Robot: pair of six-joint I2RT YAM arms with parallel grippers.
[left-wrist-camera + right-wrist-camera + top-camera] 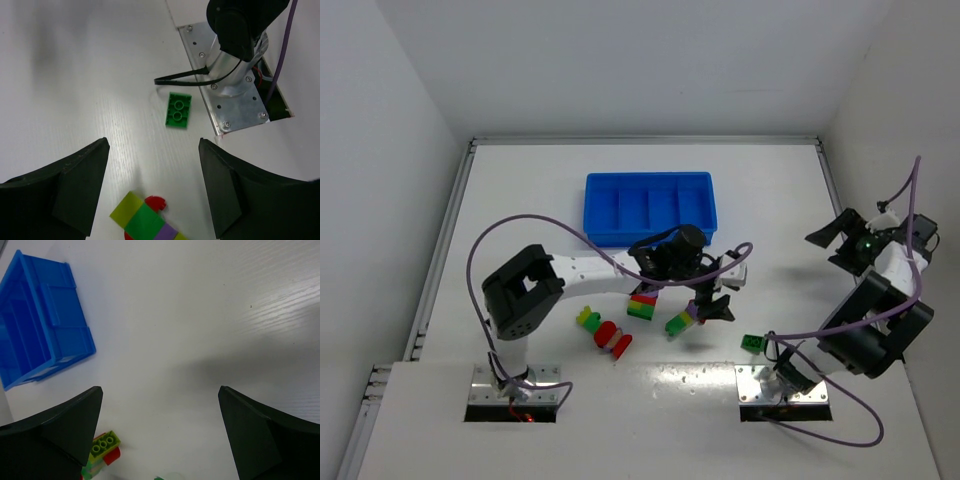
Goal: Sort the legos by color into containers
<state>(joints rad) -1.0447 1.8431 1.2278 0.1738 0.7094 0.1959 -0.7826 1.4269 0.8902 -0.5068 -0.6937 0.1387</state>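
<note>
The blue tray (650, 205) with its four containers stands at the back centre; it also shows in the right wrist view (40, 335). The legos lie in front of it: a red, green and yellow stack (642, 305), a yellow-green and purple stack (682, 320), a small yellow and green piece (588, 318), red pieces (611, 340) and a lone green brick (752, 343). My left gripper (720, 292) hovers open over the table. A yellow-green, green, purple and red stack (145, 220) lies below its fingers (152, 165), untouched. The green brick (179, 110) lies ahead. My right gripper (830, 247) hangs open and empty at the far right (160, 395).
The right arm's base plate (235, 100) and its black cable (180, 77) lie just beyond the green brick. A purple cable (520, 225) loops over the left arm. White walls close in the table on three sides. A yellow-green brick on a red one (104, 444) shows low in the right wrist view.
</note>
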